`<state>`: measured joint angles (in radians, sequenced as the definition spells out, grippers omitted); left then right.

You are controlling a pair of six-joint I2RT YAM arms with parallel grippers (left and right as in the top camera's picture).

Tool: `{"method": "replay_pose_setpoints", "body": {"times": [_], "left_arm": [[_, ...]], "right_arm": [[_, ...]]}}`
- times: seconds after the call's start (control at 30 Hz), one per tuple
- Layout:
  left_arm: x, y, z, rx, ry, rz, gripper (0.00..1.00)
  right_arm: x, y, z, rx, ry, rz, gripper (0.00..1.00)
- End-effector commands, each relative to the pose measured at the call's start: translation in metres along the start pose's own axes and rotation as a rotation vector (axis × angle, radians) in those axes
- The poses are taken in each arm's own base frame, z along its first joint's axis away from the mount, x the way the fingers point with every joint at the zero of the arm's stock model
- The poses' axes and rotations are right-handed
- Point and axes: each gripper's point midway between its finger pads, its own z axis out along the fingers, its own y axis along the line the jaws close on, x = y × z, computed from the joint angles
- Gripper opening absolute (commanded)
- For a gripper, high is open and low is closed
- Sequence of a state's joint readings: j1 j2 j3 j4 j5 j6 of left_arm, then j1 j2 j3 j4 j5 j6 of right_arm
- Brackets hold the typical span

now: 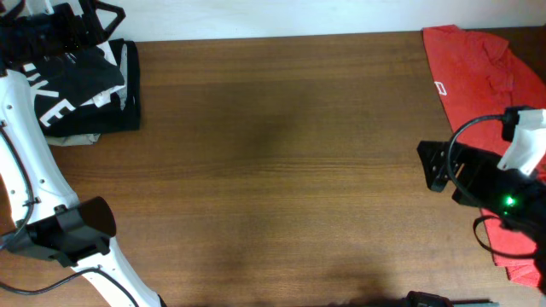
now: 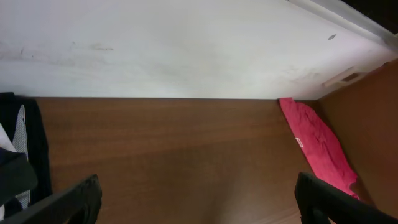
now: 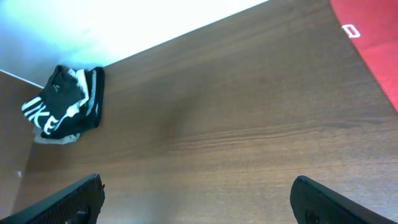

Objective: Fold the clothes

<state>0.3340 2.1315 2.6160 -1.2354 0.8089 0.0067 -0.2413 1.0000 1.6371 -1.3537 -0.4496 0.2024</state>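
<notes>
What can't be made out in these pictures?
Black Nike shirt: overhead, the left arm covers its upper part; left wrist view cuts it at the left edge.
Red T-shirt: overhead, cut by the right edge, right arm over its lower part.

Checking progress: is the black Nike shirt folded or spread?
Folded, roughly: the black shirt lies as a compact bundle in the table corner.

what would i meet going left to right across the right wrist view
folded black soft-fabric T-shirt with white lettering → bare stretch of the brown wooden table → red fabric T-shirt with a small white label, partly cut off by the right edge
</notes>
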Motion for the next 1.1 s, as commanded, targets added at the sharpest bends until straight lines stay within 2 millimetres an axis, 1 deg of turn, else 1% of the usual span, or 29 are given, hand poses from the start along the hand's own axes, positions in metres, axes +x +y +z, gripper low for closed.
{"method": "replay_pose_setpoints", "body": {"times": [0.0, 0.1, 0.17, 0.27, 0.37, 0.5, 0.67, 0.77, 0.83, 1.0, 1.07], "left_arm": [[-0.001, -0.004, -0.002, 0.02, -0.004, 0.007, 0.99], [-0.001, -0.004, -0.002, 0.02, -0.004, 0.007, 0.99], [-0.001, -0.004, -0.002, 0.02, -0.004, 0.007, 0.99], [-0.001, -0.004, -0.002, 0.02, -0.004, 0.007, 0.99], [-0.001, -0.004, -0.002, 0.02, -0.004, 0.007, 0.99], [-0.001, -0.004, -0.002, 0.02, -0.004, 0.007, 0.99], [-0.001, -0.004, -0.002, 0.02, -0.004, 0.007, 0.99], [-0.001, -0.004, -0.002, 0.02, -0.004, 0.007, 0.99], [-0.001, -0.004, -0.002, 0.02, -0.004, 0.007, 0.99], [-0.001, -0.004, -0.002, 0.02, -0.004, 0.007, 0.99], [-0.001, -0.004, -0.002, 0.02, -0.004, 0.007, 0.99]], "right_arm": [[0.013, -0.007, -0.02, 0.07, -0.079, -0.044, 0.99], [0.027, -0.013, -0.026, 0.083, -0.164, -0.081, 0.99], [0.041, -0.013, -0.02, 0.056, -0.214, -0.129, 0.99], [0.061, -0.018, -0.003, 0.01, -0.278, -0.185, 0.99], [0.073, -0.021, 0.014, -0.033, -0.32, -0.22, 0.99], [0.091, -0.022, 0.046, -0.122, -0.398, -0.284, 0.99], [0.1, -0.021, 0.075, -0.208, -0.524, -0.342, 0.99], [0.104, -0.027, 0.089, -0.223, -0.575, -0.354, 0.99], [0.104, -0.032, 0.095, -0.218, -0.621, -0.35, 0.99], [0.105, -0.041, 0.1, -0.212, -0.726, -0.354, 0.99], [0.101, -0.048, 0.102, -0.193, -0.758, -0.299, 0.99]]}}
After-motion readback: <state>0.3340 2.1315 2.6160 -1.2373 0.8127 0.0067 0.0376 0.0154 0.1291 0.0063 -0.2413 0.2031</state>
